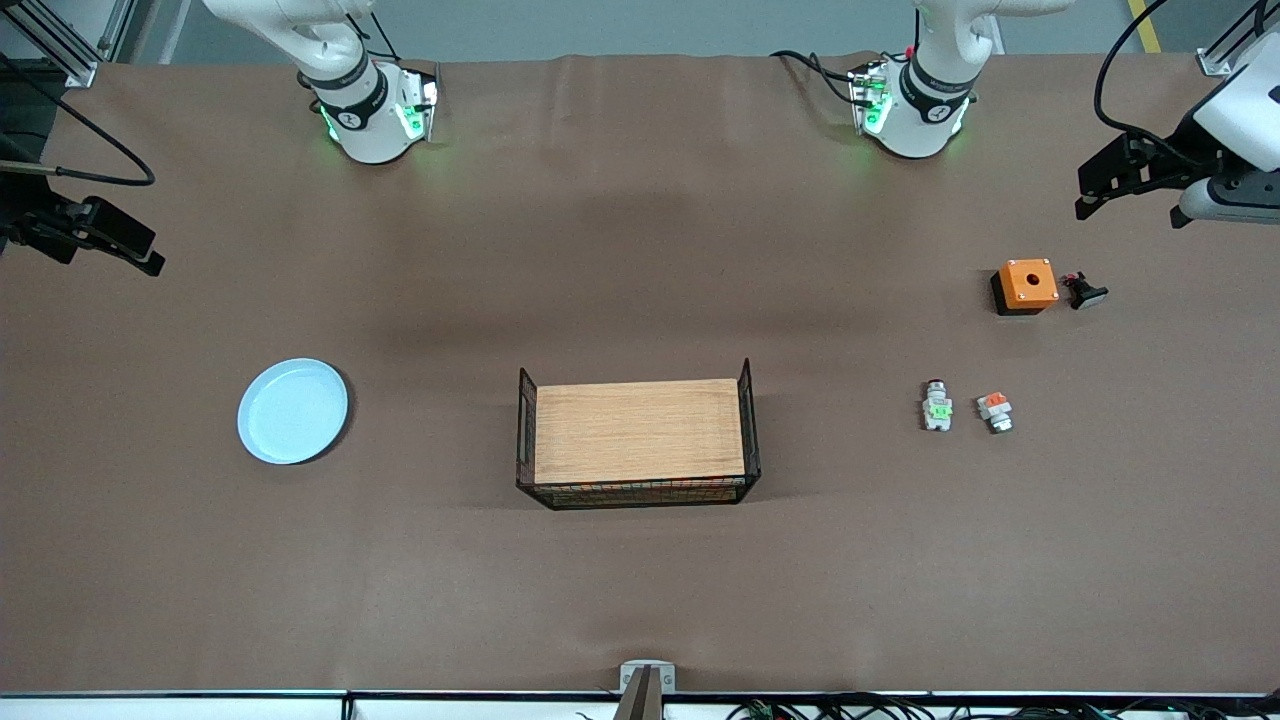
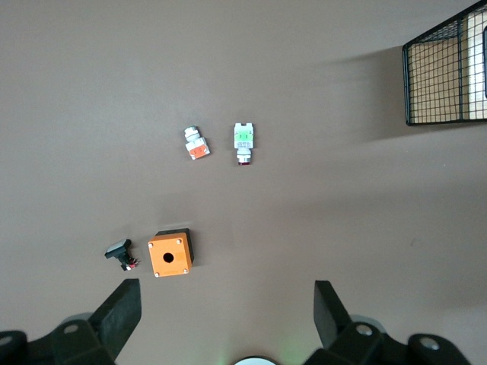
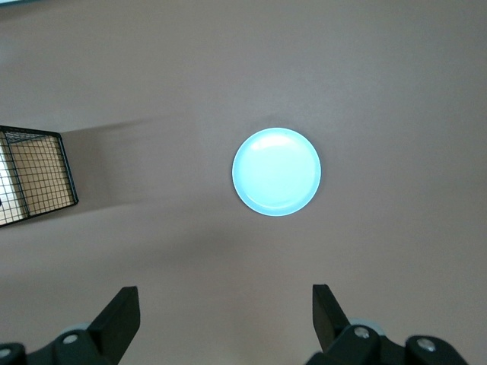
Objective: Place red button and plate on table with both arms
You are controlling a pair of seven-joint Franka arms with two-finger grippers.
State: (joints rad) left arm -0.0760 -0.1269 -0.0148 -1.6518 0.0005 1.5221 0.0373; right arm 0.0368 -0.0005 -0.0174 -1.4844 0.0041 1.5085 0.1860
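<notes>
The left gripper (image 2: 228, 312) hangs with fingers wide apart, holding nothing, over the table's edge at the left arm's end. Near it, toward the table's middle, lies the red button (image 2: 122, 255) (probably this small black piece, though I cannot be sure), just beside an orange box (image 2: 170, 253). The right gripper (image 3: 224, 312), equally wide, hangs at the other end, the plate (image 3: 276, 171) near it. Both things rest on the table, which fits them being set down already or awaiting the wooden-topped rack (image 1: 637, 430).

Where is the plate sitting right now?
The plate lies flat on the table toward the right arm's end, apart from the wire basket at the middle. In the right wrist view it is below the open right gripper.
</notes>
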